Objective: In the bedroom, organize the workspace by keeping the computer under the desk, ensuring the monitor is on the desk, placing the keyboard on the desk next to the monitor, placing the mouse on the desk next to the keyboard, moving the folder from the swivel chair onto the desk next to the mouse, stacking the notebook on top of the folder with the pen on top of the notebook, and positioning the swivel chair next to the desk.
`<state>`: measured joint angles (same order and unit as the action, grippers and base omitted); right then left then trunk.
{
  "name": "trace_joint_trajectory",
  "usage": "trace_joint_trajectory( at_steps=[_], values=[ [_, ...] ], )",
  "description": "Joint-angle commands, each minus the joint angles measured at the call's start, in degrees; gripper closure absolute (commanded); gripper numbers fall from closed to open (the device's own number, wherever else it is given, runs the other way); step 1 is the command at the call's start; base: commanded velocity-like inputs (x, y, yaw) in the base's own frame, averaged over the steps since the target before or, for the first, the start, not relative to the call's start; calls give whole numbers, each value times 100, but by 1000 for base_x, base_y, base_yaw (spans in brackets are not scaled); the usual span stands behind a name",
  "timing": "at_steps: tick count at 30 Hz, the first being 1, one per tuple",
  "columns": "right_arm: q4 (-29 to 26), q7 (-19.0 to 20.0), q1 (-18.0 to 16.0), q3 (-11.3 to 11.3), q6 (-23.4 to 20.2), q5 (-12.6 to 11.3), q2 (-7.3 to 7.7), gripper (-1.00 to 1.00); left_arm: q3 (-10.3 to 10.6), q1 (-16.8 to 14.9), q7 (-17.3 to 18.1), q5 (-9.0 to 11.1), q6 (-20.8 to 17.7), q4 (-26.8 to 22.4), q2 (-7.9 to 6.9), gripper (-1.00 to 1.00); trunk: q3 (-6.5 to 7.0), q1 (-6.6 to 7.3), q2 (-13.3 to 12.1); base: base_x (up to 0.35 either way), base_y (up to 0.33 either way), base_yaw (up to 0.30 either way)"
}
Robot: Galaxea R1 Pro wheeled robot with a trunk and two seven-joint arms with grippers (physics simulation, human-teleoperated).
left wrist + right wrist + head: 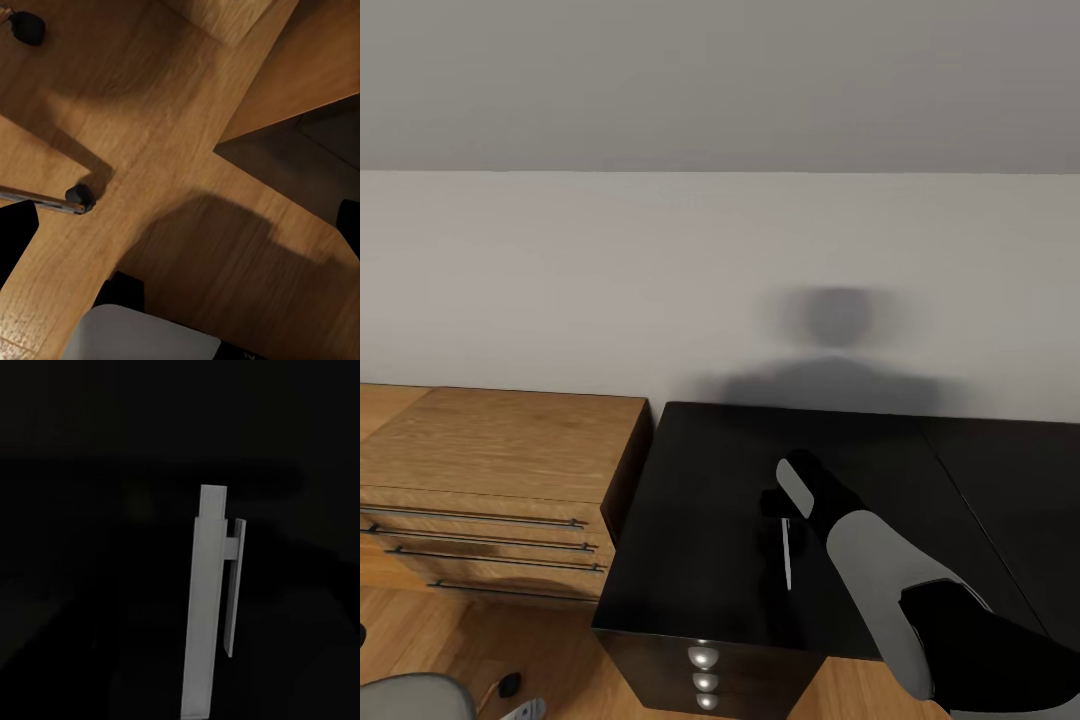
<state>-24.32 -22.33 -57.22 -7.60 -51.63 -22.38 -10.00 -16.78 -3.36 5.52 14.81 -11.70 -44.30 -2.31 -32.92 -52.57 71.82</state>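
The right arm's pale grey forearm comes in from the near right of the head view and reaches out over the desk [710, 470], ending in the right gripper [785, 500], which hovers above the glossy black top near its left end. Its fingers are dark against the dark surface, so whether the pincer is wide or narrow I cannot tell. Just beside it, towards the near edge, the pen [787, 553] lies flat on the desk — a thin whitish stick pointing roughly from far to near. In the right wrist view the pen [206, 607] appears close up, pale grey with a clip along one side, resting on plain black. At the desk's near left corner the drawer unit [703, 680] shows three round silver knobs, one above another. Left of the desk, almost touching it, stands a light wooden chest of drawers [490, 450] with long metal bar handles. In the near left corner of the head view the swivel chair [410, 697] shows a curve of grey seat, with a black caster on the wooden floor beside it. The left wrist view looks at the wooden floor [187, 247], where a chrome leg of the swivel chair [45, 199] ends in a black caster — the left gripper's state cannot be told there.
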Motion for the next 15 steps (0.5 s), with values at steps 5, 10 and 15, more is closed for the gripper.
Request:
trace_joint_trajectory(
  at_steps=[5, 10, 15],
  values=[
    [64, -52, 0, 5, -6, -260, 0, 100, -18, -3, 28, 48, -44, -9, 2, -100, -7, -1, 3, 0, 0, 0],
    [59, -52, 0, 4, -64, -273, 0, 100, -18, -4, 28, 48, -43, -8, 2, -100, -7, -1, 3, 0, 0, 0],
    [59, -52, 0, 4, -79, -275, 0, 100, -18, -5, 28, 48, -46, -8, 2, -100, -7, -1, 3, 0, 0, 0]
  ],
)
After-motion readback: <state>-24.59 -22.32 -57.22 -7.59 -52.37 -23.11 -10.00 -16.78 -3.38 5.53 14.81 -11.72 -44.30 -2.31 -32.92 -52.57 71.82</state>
